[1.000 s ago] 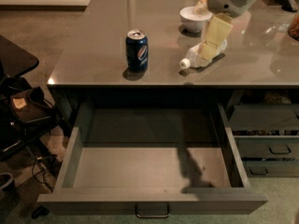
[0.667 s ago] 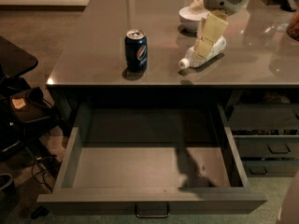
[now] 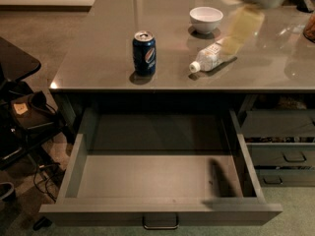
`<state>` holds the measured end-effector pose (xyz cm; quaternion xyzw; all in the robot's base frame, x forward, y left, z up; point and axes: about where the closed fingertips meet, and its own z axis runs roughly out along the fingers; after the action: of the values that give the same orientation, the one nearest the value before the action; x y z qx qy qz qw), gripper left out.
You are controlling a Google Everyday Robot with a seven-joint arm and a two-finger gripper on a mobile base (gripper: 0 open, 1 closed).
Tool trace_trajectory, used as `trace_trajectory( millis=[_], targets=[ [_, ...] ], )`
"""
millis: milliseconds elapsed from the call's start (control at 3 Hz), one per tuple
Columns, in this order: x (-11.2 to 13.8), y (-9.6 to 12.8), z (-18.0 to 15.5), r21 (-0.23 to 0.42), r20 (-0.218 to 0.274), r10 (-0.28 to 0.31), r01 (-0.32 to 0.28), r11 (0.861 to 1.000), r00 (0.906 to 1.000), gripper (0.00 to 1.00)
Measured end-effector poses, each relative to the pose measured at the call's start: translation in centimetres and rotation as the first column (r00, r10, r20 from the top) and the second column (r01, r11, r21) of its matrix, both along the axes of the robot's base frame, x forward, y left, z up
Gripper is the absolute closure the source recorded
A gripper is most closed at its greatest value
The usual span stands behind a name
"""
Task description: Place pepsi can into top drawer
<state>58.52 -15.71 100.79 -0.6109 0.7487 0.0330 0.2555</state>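
Note:
The pepsi can [image 3: 144, 53] stands upright on the grey countertop, left of centre near the front edge. The top drawer [image 3: 162, 208] is pulled wide open below it and holds nothing; its dark pull handle [image 3: 160, 224] is at the bottom. My gripper [image 3: 241, 28] is a blurred pale shape hanging from the arm at the top right, above the counter and well right of the can, just over the lying bottle.
A white plastic bottle [image 3: 210, 59] lies on its side right of the can. A white bowl [image 3: 205, 18] stands behind it. Narrower grey drawers [image 3: 283, 154] are at the right. A dark chair and cables [image 3: 22, 117] stand on the floor at left.
The arm has moved, its gripper now blurred and a little higher over the bottle. The bowl, partly hidden before, is now uncovered. Can and drawer have not moved.

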Motion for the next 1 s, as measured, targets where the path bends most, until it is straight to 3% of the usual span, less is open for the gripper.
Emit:
trace_trajectory(
  millis=[333,1000],
  targets=[
    [-1.42,-4.33,1.98,-0.043,0.094,-0.113,0.118,0.992,0.9891,0.0],
    [-0.94,-4.12,1.47,-0.028,0.089,-0.108,0.111,0.993,0.9902,0.0]
  ],
)
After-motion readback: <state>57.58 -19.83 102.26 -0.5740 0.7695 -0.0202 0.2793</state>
